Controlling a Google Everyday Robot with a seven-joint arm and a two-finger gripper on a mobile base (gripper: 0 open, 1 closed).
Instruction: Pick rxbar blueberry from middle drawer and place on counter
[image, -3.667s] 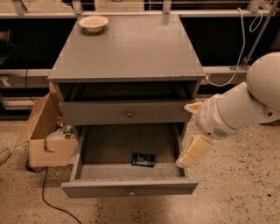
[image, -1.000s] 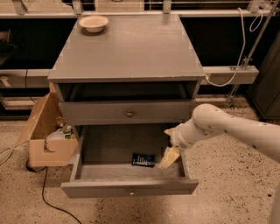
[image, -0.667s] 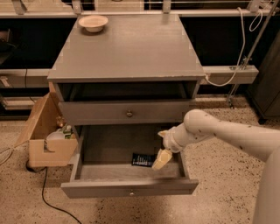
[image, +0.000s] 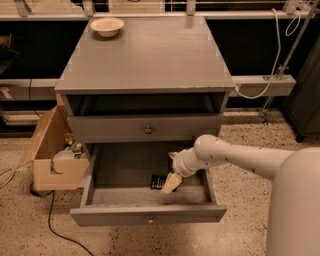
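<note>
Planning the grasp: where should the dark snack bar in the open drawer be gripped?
Across its short width, from above: the dark flat snack bar lies flat on the grey wooden drawer floor. The cream hand is over its right end.

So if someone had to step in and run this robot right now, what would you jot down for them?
Gripper: down inside the open middle drawer, right at the rxbar blueberry. No sign of a lift yet.
Rxbar blueberry: flat on the drawer floor, toward the front, its right end hidden behind the gripper.
Counter: a cream bowl sits at its back left corner; the bar is not on it.
Done: drawer open, gripper at the bar.
Left: grip the bar, lift it out of the drawer, set it on the counter.
</note>
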